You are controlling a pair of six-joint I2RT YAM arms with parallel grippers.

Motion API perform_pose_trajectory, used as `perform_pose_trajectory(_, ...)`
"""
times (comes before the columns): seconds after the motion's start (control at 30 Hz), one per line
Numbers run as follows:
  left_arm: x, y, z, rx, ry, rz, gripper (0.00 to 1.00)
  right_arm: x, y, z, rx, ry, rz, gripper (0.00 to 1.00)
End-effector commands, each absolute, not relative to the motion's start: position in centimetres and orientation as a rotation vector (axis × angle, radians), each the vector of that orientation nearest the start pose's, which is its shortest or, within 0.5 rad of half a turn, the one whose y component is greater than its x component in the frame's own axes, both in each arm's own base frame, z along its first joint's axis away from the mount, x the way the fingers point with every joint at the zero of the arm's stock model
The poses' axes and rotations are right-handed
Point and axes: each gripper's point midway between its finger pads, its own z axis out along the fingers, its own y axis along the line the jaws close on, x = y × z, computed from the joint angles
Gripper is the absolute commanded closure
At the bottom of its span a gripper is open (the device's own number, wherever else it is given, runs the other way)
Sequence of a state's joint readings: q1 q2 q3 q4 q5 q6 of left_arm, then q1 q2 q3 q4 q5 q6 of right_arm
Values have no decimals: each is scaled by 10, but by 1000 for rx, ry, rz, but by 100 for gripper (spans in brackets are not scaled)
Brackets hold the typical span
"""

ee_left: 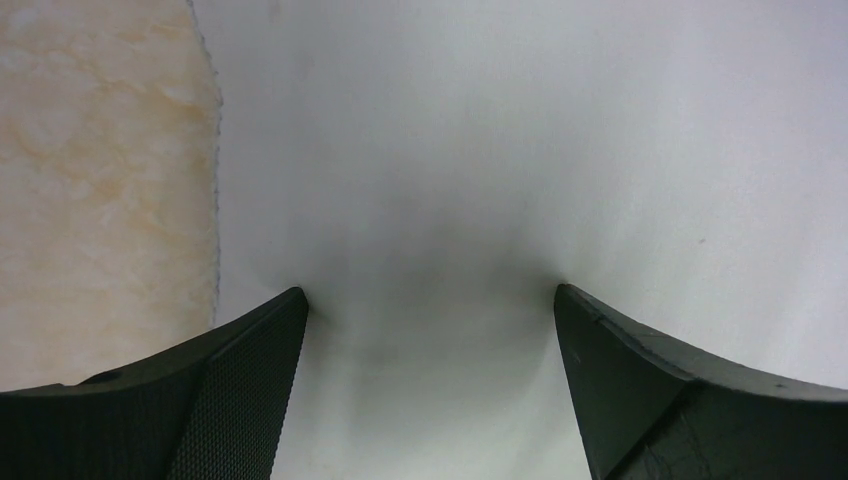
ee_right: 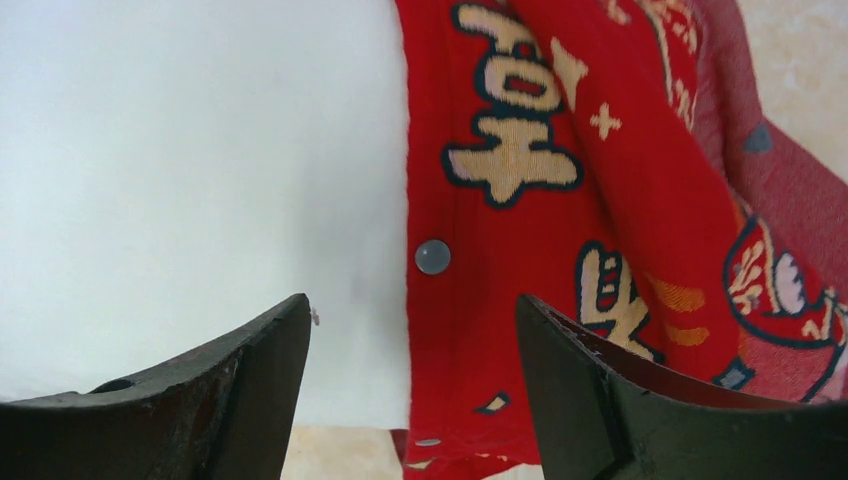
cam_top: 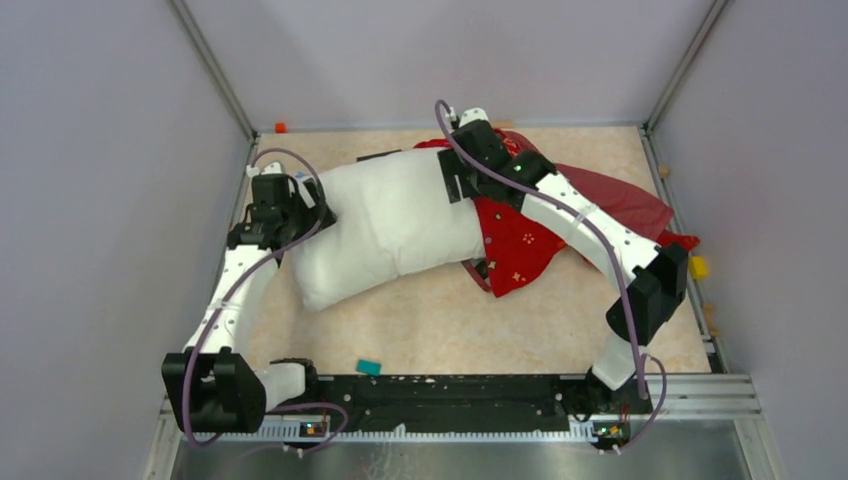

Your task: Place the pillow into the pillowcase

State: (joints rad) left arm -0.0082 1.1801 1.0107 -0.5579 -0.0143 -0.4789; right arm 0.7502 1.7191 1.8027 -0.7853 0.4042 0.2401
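Three small stray items were pictured on the marbled beige surface (cam_top: 450, 320): a teal block (cam_top: 369, 367) near the arms' bases, an orange piece (cam_top: 280, 127) at the far left corner, and a yellow piece (cam_top: 698, 267) near the right rail, close to the tip of the pillowcase (cam_top: 520, 245). The block and the orange piece were seen well apart from the bedding. Part of the red fabric was hidden beneath the right arm (cam_top: 590, 225), which was stretched across it.

The left tool (ee_left: 430, 295) was shown spread wide, with its fingertips (ee_left: 290, 310) set against the pillow (cam_top: 390, 225) at its left end and a shallow dimple pressed between them; nothing was clamped. The right tool (ee_right: 412, 300) was seen parted as well, poised over the line where white cloth met the red hem, with no fabric gripped.

The pillow was pictured plump, plain and white, laid slantwise across the middle of the surface, most of its length bare. Its right end was met by the case's open edge, where a round snap button (ee_right: 432, 256) was visible; how far it was tucked inside could not be told. The pillowcase was shown rumpled to the right, bright red with gold characters outlined in dark blue.
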Motion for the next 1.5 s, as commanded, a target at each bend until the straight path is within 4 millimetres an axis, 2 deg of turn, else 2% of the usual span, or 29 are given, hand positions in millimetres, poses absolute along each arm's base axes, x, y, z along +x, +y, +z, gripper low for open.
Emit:
perform_pose_trajectory(0.0, 345, -37, 183, -494, 2182, -374, 8, 383, 260, 251, -313, 2177, 53, 26)
perform_pose_trajectory(0.1, 345, -43, 176, -469, 2211, -406, 22, 388, 249, 235, -287, 2204, -41, 28)
perform_pose_trajectory(0.17, 345, -43, 172, -455, 2229, -399, 34, 392, 245, 233, -272, 2206, -60, 32)
perform_pose_trajectory(0.2, 344, -43, 170, -450, 2238, -394, 41, 394, 241, 234, -259, 2201, -77, 38)
perform_pose_trajectory(0.3, 342, -41, 162, -448, 2259, -375, 60, 400, 236, 250, -216, 2170, -114, 63)
perform_pose_trajectory(0.37, 340, -43, 157, -436, 2274, -380, 73, 402, 240, 256, -210, 2170, -112, 80)
perform_pose_trajectory(0.43, 339, -46, 153, -421, 2284, -399, 84, 401, 249, 265, -218, 2162, -110, 92)
perform_pose_trajectory(0.47, 338, -49, 152, -409, 2289, -418, 89, 396, 260, 271, -238, 2153, -102, 99)
perform_pose_trajectory(0.53, 338, -57, 152, -391, 2297, -478, 99, 388, 284, 281, -279, 2141, -50, 100)
perform_pose_trajectory(0.67, 339, -94, 171, -298, 2267, -604, 100, 355, 364, 301, -412, 2108, 163, 100)
perform_pose_trajectory(0.73, 340, -117, 186, -259, 2246, -660, 100, 346, 398, 298, -467, 2120, 292, 100)
perform_pose_trajectory(0.77, 338, -132, 194, -231, 2240, -694, 100, 345, 410, 293, -477, 2133, 335, 100)
perform_pose_trajectory(0.83, 338, -148, 204, -220, 2229, -728, 100, 352, 417, 282, -479, 2142, 330, 100)
perform_pose_trajectory(0.93, 342, -144, 202, -267, 2227, -699, 100, 364, 408, 267, -457, 2186, 304, 100)
perform_pose_trajectory(1.0, 345, -139, 199, -296, 2231, -679, 100, 368, 394, 271, -434, 2177, 250, 100)
perform_pose_trajectory(1.03, 346, -139, 197, -303, 2233, -676, 100, 368, 387, 277, -425, 2168, 224, 95)
perform_pose_trajectory(1.1, 348, -137, 194, -328, 2240, -671, 100, 362, 368, 293, -402, 2139, 182, 66)
perform_pose_trajectory(1.17, 350, -137, 192, -339, 2248, -681, 100, 354, 347, 303, -375, 2113, 130, 50)
perform_pose_trajectory(1.3, 352, -137, 190, -346, 2255, -680, 100, 329, 298, 296, -301, 2115, 58, 46)
perform_pose_trajectory(1.47, 353, -135, 189, -349, 2258, -677, 100, 298, 236, 259, -186, 2132, -51, 45)
